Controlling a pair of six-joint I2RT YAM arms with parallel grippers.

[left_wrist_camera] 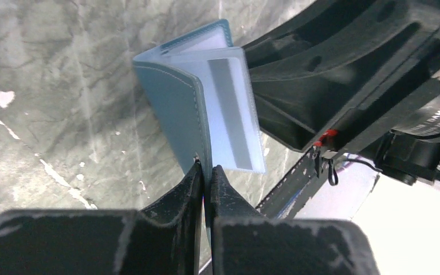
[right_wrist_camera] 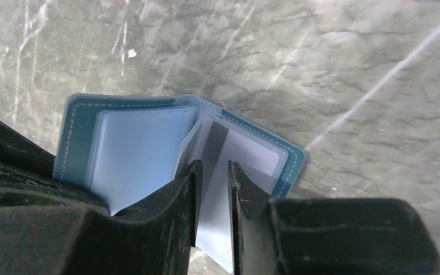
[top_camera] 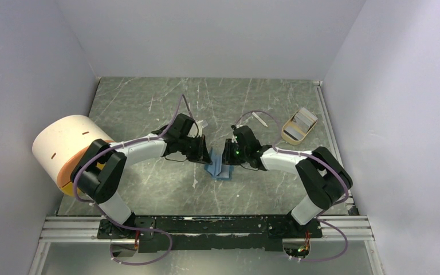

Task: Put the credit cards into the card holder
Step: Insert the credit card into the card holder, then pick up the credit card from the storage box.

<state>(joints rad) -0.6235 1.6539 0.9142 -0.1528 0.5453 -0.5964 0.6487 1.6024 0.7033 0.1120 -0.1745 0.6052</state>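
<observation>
The soft-looking card holder (left_wrist_camera: 169, 109) is pinched at its edge by the left pincer (left_wrist_camera: 207, 169) — a thin card (right_wrist_camera: 215, 137) is straddled narrowly by the right pincer (right_wrist_camera: 213, 166).

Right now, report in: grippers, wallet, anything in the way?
Left gripper shut on wallet edge, wallet open. Right gripper jaws apart at striped card. Nothing blocking.
</observation>
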